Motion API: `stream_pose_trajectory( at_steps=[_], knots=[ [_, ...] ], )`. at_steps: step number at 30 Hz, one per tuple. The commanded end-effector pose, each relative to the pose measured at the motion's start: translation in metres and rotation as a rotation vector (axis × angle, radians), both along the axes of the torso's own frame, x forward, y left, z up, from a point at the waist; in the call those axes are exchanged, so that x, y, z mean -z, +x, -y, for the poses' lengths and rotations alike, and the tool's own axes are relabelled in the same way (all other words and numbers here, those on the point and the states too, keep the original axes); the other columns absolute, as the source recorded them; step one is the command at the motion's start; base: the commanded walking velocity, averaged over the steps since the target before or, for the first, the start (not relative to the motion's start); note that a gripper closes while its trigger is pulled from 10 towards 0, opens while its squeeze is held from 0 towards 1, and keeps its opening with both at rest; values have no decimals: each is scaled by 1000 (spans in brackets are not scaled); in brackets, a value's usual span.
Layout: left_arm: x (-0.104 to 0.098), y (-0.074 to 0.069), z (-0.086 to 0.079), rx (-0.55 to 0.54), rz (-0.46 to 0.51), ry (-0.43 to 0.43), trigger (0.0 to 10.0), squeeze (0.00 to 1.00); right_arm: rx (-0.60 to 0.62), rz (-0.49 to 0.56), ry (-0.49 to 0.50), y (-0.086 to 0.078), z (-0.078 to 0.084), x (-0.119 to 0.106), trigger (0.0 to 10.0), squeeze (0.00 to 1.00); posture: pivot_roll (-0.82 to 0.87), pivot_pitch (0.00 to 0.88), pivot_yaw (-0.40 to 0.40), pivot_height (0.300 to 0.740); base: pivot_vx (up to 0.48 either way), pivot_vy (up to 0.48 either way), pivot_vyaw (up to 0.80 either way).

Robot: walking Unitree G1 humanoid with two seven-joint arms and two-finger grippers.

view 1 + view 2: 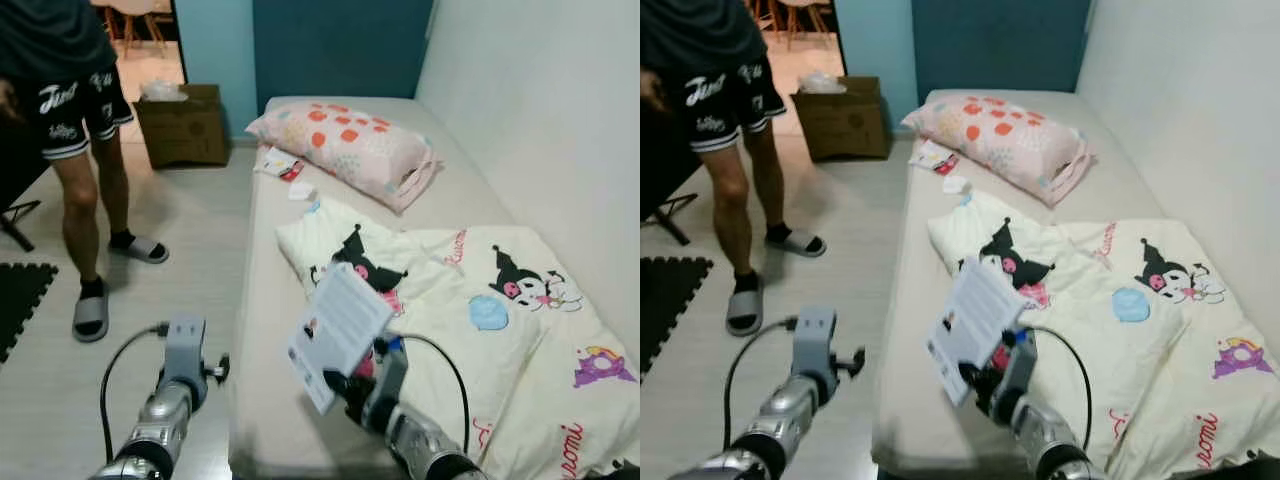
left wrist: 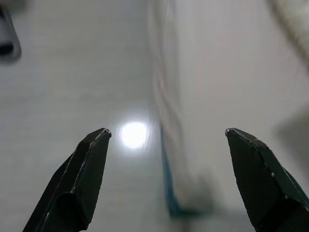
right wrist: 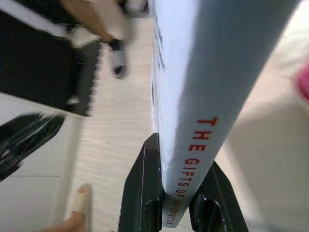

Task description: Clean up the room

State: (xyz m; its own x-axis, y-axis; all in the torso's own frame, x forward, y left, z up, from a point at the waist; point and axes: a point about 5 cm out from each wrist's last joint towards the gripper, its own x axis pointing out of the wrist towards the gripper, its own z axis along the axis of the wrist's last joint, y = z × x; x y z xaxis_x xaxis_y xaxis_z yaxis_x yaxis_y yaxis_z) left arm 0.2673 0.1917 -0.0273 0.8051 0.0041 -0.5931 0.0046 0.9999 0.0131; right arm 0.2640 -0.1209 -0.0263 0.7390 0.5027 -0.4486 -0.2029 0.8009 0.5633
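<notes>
The right gripper [image 1: 345,385] holds a pale book [image 1: 338,333] clamped between its two black fingers [image 3: 141,193], lifted over the near edge of the bed [image 1: 262,330]; the spine, with red lettering, runs between the pads in the right wrist view. The left gripper [image 2: 164,159] hangs over the floor [image 1: 190,225] just left of the bed, fingers spread wide and holding nothing.

The grip sits at the book's lower end, so most of its weight stands above the fingers. A quick swing could, I judge, let the smooth cover slip or pivot in the pads, and the book would drop to the bed or the floor. A person [image 1: 85,150] in slides stands on the far left (well apart, but inside a wide turn's reach).

The book is flat, stiff and glossy. The bedding is soft: a crumpled cream blanket [image 1: 480,310] printed with cartoon figures, and a plump pillow [image 1: 345,150] with red and orange spots at the far end. Small wrappers [image 1: 280,165] lie by the pillow. A cardboard box [image 1: 183,125] stands on the floor beyond, squared and matte.
</notes>
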Motion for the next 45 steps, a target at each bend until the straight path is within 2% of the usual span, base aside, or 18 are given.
stream_pose_trajectory(
  at_steps=[1, 3, 4, 5, 6, 7, 9, 10, 11, 12, 17, 20, 27, 45],
  knots=[
    [14, -17, -1, 5, -81, 19, 10000, 0, 3, -15, -50, -2, 2, 3, 0, 0, 101, 0, -62, 703, 0, 0, 0],
    [33, -44, -6, -15, -192, 36, 10000, 0, -4, -75, -128, -13, 7, 14, 0, 0, 101, 0, -62, 713, 0, 0, 0],
    [33, -44, -6, -15, -192, 36, 10000, 0, -4, -75, -128, -13, 7, 14, 0, 0, 101, 0, -62, 713, 0, 0, 0],
    [51, -76, -12, -30, -317, 66, 10000, 0, 1, -137, -194, -25, 11, 24, 0, 0, 100, 0, -63, 723, 0, 0, 0],
    [56, -88, -14, -34, -361, 78, 10000, 0, 6, -155, -206, -28, 12, 27, 0, 0, 100, 0, -63, 728, 0, 0, 0],
    [56, -88, -14, -34, -361, 78, 10000, 0, 6, -155, -206, -28, 12, 27, 0, 0, 100, 0, -63, 728, 0, 0, 0],
    [64, -106, -19, -45, -425, 93, 10000, 0, -3, -171, -259, -33, 13, 31, 0, 0, 95, 0, -59, 738, 0, 0, 0],
    [64, -106, -19, -45, -425, 93, 10000, 0, -3, -171, -259, -33, 13, 31, 0, 0, 95, 0, -59, 738, 0, 0, 0],
    [66, -112, -20, -55, -436, 82, 10000, 0, -11, -172, -282, -35, 13, 32, 2314, 0, 93, 0, -56, 740, 0, 0, 0],
    [67, -116, -22, -50, -442, 83, 10000, 0, -27, -177, -317, -38, 12, 34, 10000, 0, 95, 0, -55, 740, 0, 0, 0],
    [67, -118, -24, -10, -452, 109, 10000, 0, -53, -189, -337, -43, 9, 38, 10000, 0, 107, 0, -59, 740, 0, -350, 0],
    [65, -114, -26, -17, -440, 96, 10000, 0, -68, -183, -346, -43, 5, 38, 10000, 0, 112, 0, -60, 740, 82, -429, 0],
    [64, -109, -23, 9, -434, 103, 10000, 0, -79, -181, -373, -42, 3, 38, 10000, 0, 111, 0, -57, 740, 0, 0, 0],
    [70, -121, -18, -14, -480, 94, 10000, 0, -94, -193, -424, -44, 7, 39, 10000, 0, 112, 0, -68, 740, 0, 0, 0]
  ],
)
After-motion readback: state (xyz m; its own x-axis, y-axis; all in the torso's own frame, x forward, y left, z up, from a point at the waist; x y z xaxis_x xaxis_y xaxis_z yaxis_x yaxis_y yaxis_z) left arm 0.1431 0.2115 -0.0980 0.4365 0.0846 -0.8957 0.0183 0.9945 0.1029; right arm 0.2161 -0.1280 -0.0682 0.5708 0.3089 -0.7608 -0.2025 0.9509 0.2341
